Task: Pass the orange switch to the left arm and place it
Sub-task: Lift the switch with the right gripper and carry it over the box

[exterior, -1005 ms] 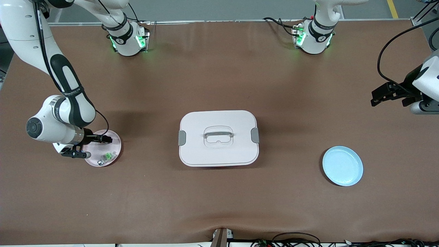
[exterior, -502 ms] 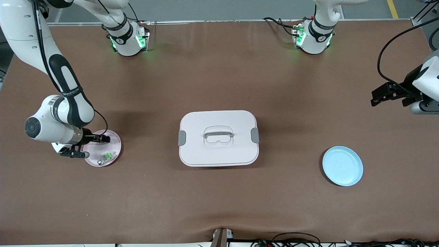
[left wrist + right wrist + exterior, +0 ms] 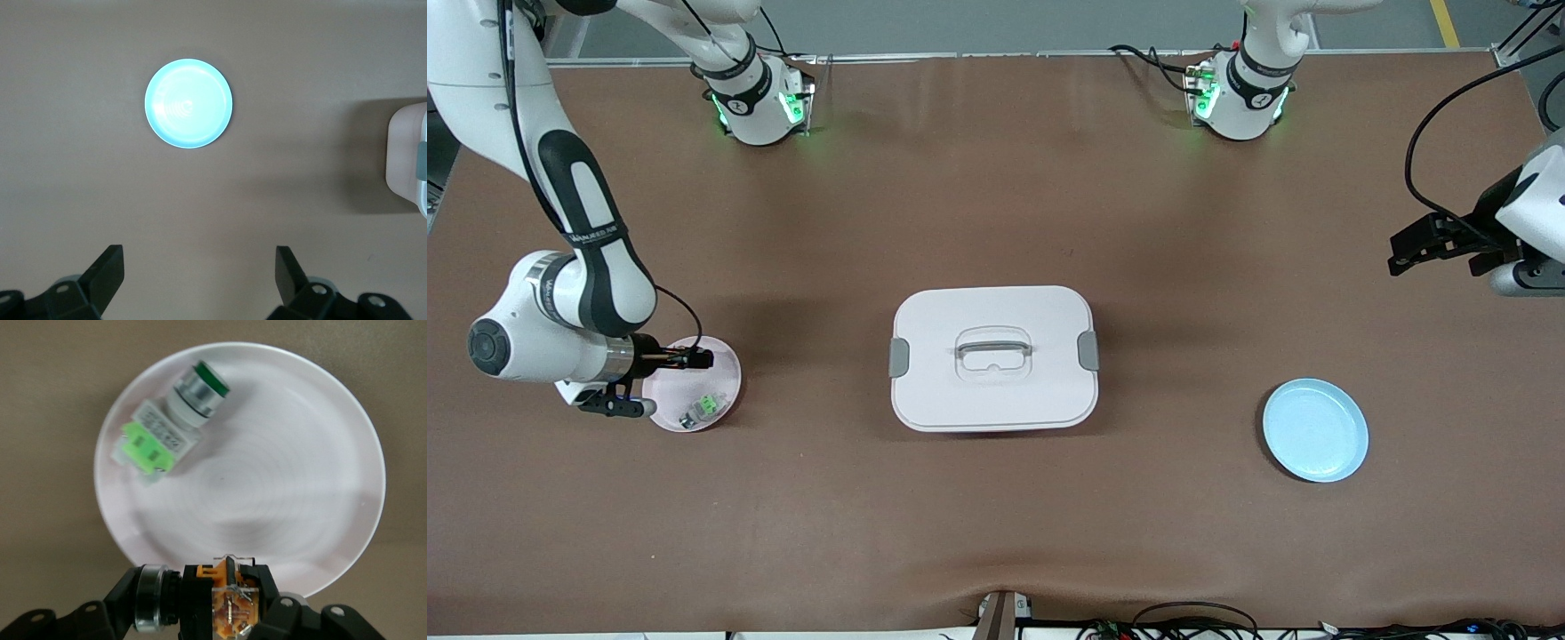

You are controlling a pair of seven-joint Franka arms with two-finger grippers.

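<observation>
The orange switch [image 3: 227, 595], now clamped in the right tool [image 3: 223, 603], has lifted off the pink plate [image 3: 320, 473]; left tool [image 3: 197, 280] waits open.

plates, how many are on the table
2. A pink plate lies at the right arm's end of the table, under the right claw. A blue plate lies at the left arm's end. The box stands between them.

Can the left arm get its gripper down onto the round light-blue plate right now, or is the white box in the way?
Probably yes. The left gripper hangs open over bare table; the round light-blue plate sits apart from the large white lidded box, nothing between.
</observation>
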